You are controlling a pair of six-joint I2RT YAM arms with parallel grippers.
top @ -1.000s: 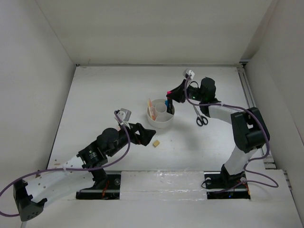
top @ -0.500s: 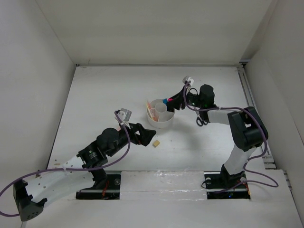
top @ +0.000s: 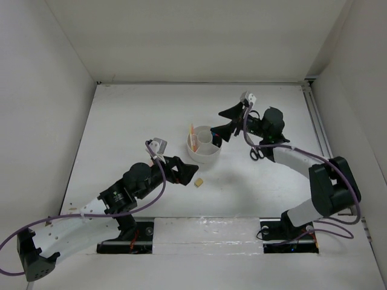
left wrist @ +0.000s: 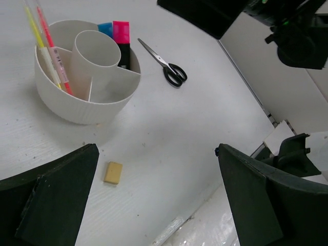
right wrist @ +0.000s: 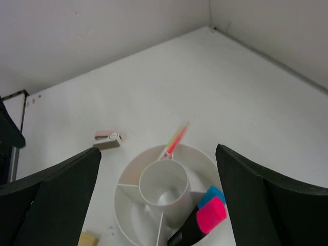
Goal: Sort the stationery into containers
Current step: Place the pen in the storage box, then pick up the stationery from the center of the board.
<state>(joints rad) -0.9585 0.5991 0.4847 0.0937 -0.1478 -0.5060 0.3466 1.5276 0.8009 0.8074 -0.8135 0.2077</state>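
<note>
A white bench point(top: 133, 121) fills the floor of a plain white enclosure. A pale back wall point(top: 199, 36) rises behind it, with a left wall point(top: 42, 109) and a right wall point(top: 357, 90) closing in the sides. A metal rail point(top: 315, 121) runs along the bench's right edge, beside the right wall. Across the near edge lies a glossy white strip point(top: 205, 232). A black bracket point(top: 33, 257) sits at the near left corner, off the bench.

**Clipped at the edges**

From the right wrist, the bottom edge cuts off the organizer's point(right wrist: 128, 174) near side, most of the eraser point(right wrist: 88, 240) and the markers' point(right wrist: 210, 212) bodies. From the left wrist, the pens point(left wrist: 53, 56) run off the top edge.
</note>
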